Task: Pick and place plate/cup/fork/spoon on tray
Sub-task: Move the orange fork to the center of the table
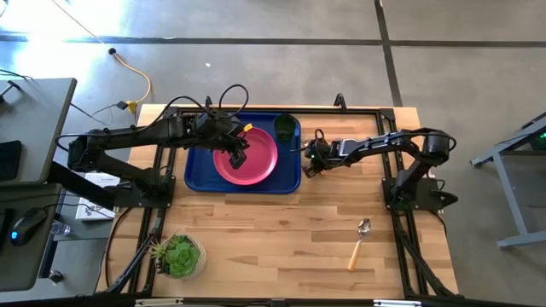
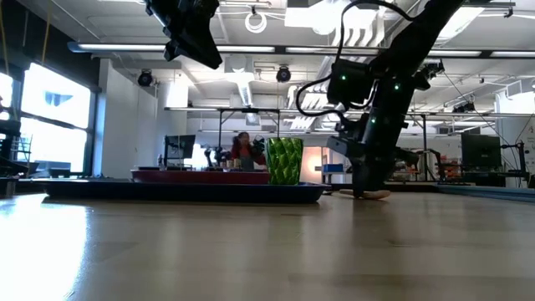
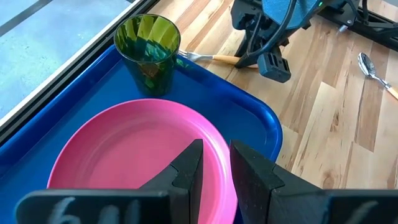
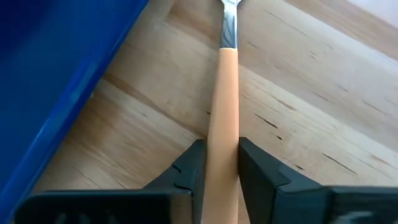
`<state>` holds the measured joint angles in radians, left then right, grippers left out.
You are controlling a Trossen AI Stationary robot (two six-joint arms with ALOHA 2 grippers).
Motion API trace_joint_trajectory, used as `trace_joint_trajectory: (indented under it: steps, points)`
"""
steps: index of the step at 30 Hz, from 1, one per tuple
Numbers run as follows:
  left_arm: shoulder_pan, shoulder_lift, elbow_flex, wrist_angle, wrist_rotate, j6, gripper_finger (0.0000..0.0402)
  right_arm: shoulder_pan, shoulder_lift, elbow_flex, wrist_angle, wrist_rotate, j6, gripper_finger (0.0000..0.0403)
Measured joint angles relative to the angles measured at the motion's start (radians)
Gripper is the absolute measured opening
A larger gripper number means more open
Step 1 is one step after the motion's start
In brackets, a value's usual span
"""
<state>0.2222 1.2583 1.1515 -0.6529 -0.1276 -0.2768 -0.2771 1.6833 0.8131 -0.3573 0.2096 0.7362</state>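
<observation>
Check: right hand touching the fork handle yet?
Touching. The right wrist view shows both fingers of the right hand pressed against the fork handle's sides, no gap, on the table beside the tray.

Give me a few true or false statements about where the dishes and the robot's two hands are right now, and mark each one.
1. The plate lies on the tray. True.
2. The cup is lying on its side on the bare table. False: it stands upright on the tray.
3. The right hand has its fingers closed around the fork's handle. True.
4. The spoon is on the tray. False: it lies on the table, away from the tray.
5. The left hand holds the cup. False: it hangs above the plate, holding nothing.
</observation>
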Motion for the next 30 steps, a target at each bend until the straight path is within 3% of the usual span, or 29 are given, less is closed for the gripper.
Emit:
trace_joint_trajectory:
  steps: [4,18,30]
  points:
    - [0.000,0.000,0.000,0.000,0.000,0.000,0.0069,0.000,0.000,0.000,-0.001,-0.003,0.024,0.0044]
    - [0.000,0.000,0.000,0.000,0.001,0.001,0.0069,0.018,-0.066,-0.006,-0.040,-0.016,0.228,0.0042]
    - [0.000,0.000,0.000,0.000,0.001,0.008,0.0069,0.214,-0.220,-0.005,-0.159,0.085,0.563,0.0041]
